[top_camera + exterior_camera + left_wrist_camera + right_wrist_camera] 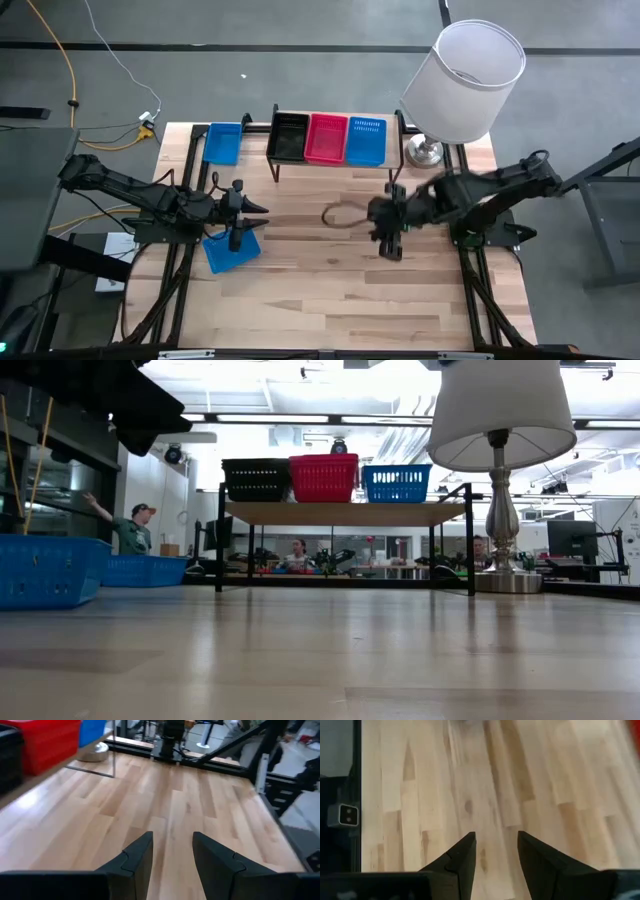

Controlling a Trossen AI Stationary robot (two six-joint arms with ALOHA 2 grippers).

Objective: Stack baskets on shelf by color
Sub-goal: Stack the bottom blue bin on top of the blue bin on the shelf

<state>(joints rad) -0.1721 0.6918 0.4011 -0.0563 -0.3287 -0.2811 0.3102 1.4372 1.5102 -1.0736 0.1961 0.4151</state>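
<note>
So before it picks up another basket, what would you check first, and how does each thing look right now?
1. Left end effector empty and open: ok, bare wood shows between its fingers.
2. Right end effector empty and open: ok.
3. Loose blue basket near the left end effector within reach: ok, it lies just beside that arm.
4. Second loose blue basket beside the shelf: not ok, not yet stacked.
5. Shelf holds black basket, red basket and blue basket on the shelf side by side: ok.
6. Lamp clear of the shelf: ok.
</note>
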